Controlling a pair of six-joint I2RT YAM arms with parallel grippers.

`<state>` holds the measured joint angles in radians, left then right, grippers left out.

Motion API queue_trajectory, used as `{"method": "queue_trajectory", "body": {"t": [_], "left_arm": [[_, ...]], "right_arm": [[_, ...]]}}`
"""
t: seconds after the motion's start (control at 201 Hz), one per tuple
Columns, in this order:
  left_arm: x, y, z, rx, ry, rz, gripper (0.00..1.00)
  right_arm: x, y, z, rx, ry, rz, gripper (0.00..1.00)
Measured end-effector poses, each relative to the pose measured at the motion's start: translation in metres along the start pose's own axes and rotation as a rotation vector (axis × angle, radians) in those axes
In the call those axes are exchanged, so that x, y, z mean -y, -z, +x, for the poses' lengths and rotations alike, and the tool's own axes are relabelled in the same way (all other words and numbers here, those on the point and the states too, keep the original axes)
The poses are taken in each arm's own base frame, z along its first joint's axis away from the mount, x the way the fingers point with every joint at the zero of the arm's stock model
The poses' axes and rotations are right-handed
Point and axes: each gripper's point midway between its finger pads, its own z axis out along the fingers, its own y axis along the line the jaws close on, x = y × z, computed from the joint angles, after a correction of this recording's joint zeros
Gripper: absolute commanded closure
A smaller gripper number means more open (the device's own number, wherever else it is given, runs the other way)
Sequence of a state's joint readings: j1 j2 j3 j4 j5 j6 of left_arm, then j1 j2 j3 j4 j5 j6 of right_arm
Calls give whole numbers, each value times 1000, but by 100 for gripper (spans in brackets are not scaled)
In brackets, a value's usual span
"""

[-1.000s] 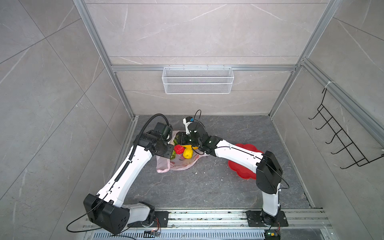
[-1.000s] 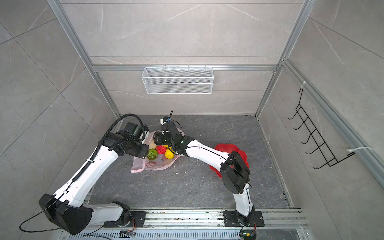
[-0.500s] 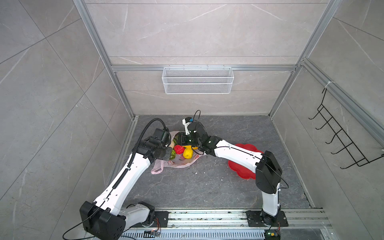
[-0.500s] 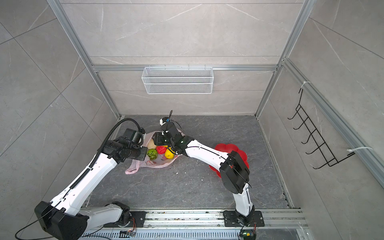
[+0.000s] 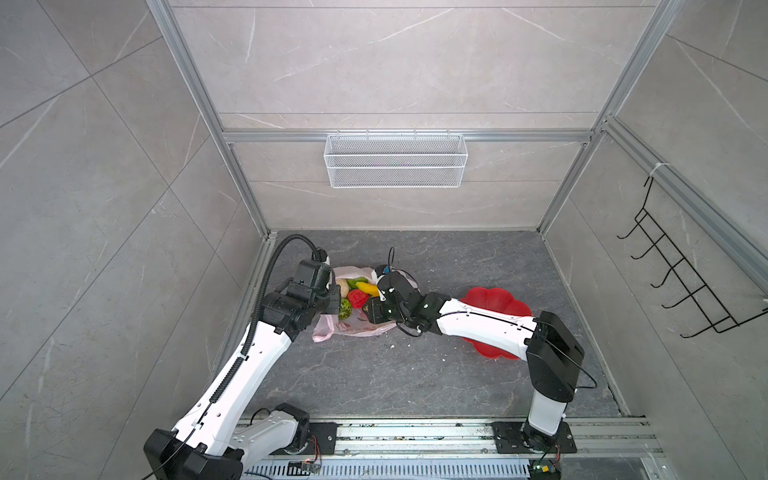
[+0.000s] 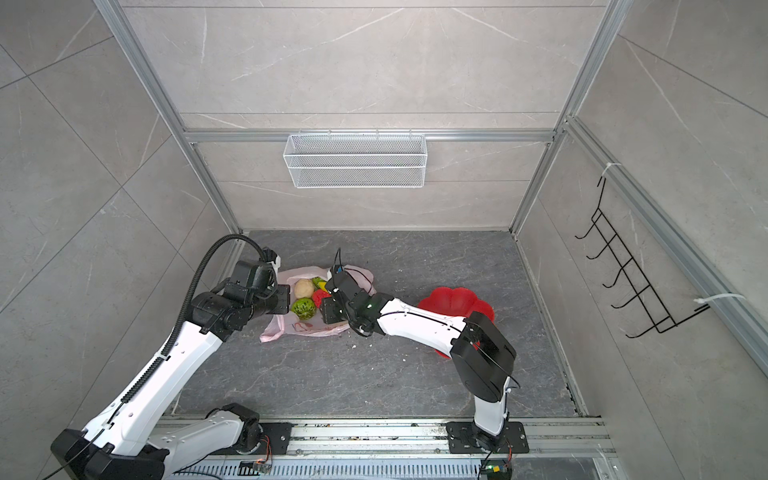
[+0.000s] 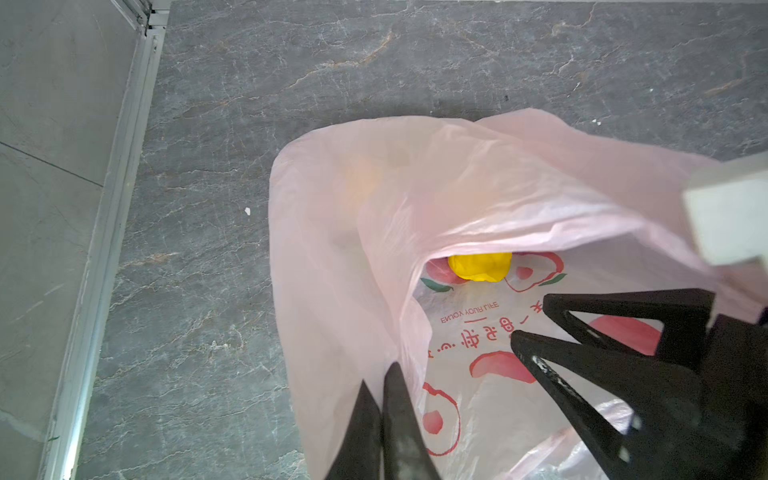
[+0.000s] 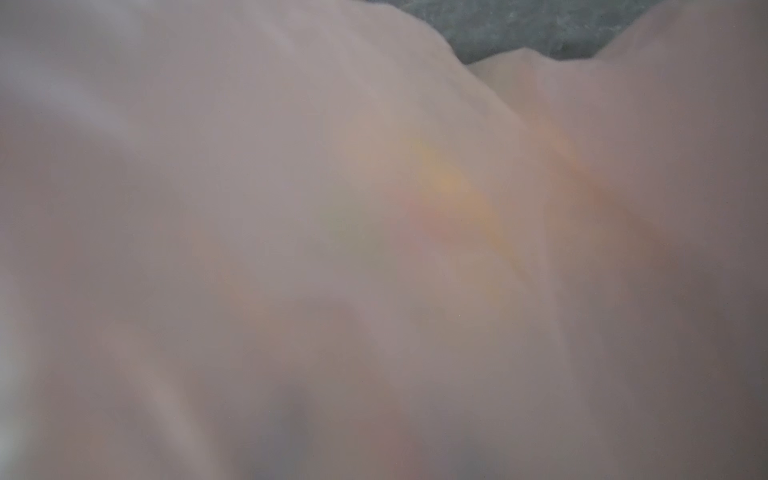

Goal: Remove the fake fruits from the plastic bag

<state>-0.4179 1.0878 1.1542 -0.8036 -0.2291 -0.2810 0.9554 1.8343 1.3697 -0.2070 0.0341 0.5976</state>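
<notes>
Pinching plastic bag (image 7: 415,178) rim: left jaws, closed | right jaws: parted, at bag mouth

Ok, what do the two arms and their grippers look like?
Both arms are white shells with black joints and bases. The left arm carries a ribbed black cable conduit arching over its wrist; the right arm has a thin black wire. The left gripper has slim black tapered fingers; the right gripper has black triangular-frame fingers.
</notes>
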Motion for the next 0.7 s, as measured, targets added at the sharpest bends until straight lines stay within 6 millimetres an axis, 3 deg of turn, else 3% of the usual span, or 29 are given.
{"method": "queue_trajectory", "body": {"t": [0.269,0.468,0.697], "left_arm": [[0,16,22,-10,56,55,96],[4,27,48,-78,86,109,96],[14,22,88,-205,147,181,97]], "right_arm": [[34,7,64,-134,31,117,52],[49,12,82,-176,36,166,51],[71,13,97,-194,46,246,51]]}}
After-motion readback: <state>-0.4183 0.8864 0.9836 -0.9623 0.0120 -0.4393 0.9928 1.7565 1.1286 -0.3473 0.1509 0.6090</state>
